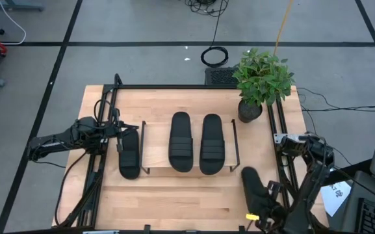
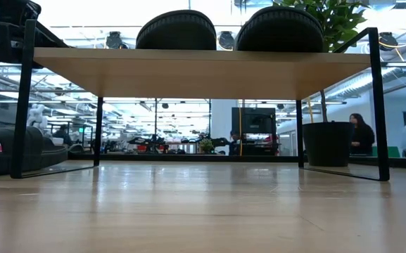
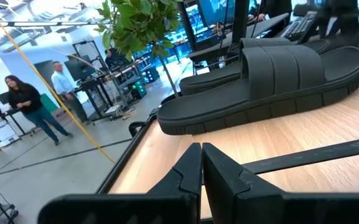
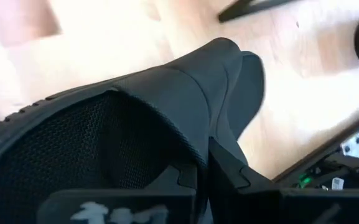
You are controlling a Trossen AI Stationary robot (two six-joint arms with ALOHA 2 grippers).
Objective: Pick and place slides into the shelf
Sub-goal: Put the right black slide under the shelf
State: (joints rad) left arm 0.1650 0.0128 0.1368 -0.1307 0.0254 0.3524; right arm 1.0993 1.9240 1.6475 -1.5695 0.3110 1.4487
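Slide [image 4: 167,106] pinched at its strap between right gripper [image 4: 204,171] fingers, long axis running away from fingertips, shelf [image 1: 158,146] well ahead-left. Left gripper [image 3: 201,168] shut, empty, beside another slide [image 1: 129,155].

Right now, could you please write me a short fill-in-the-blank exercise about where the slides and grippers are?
1. The shelf carries ____ slides on its top board.
2. The right gripper is shut on a ____.
3. A potted ____ stands at the table's far right corner.
4. The left gripper is ____, empty, beside the slide left of the shelf.

Missing words: two; slide; plant; shut
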